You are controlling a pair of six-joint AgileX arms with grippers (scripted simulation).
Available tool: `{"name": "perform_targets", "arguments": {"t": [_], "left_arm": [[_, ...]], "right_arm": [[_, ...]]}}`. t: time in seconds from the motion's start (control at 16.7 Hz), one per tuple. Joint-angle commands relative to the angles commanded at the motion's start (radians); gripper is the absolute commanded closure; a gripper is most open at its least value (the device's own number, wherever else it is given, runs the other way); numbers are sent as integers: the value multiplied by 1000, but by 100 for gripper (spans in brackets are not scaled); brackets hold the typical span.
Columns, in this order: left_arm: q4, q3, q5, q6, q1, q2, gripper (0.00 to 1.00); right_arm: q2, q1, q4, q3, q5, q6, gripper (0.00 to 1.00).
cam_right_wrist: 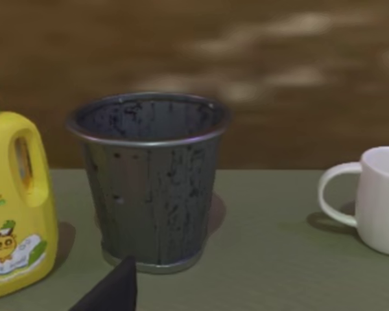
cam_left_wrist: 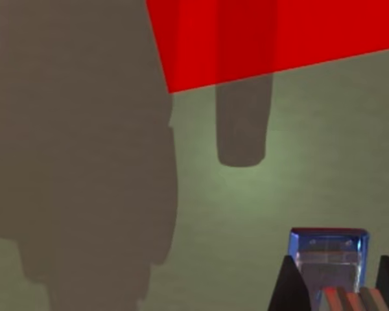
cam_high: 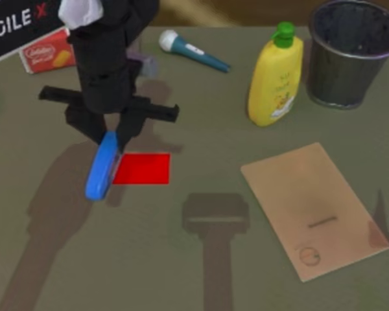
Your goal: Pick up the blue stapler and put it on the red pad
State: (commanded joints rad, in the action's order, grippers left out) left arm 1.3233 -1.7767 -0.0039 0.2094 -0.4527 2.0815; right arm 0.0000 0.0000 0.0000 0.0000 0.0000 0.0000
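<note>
Blue stapler between left pincer fingers (wrist and top views).

L arm reaching down from top edge over surface's left half, wrist vertical, left gripper pointing down, fingers clamped on either side of blue stapler, holding it. R arm out of top view; fingertip dimly seen in own wrist cam.
</note>
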Motion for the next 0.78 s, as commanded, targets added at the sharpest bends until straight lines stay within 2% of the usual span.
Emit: {"name": "perform_targets", "arguments": {"t": [0.42,0.6,0.78], "left_arm": [[88,-263,7,-804,-56,186,100],[98,-348,8,-1047,-72,224,100],[97,-406,8,-1196,-81,240,100]], "right_arm": [[0,0,0,0,0,0,0],[0,0,0,0,0,0,0],[0,0,0,0,0,0,0]]}}
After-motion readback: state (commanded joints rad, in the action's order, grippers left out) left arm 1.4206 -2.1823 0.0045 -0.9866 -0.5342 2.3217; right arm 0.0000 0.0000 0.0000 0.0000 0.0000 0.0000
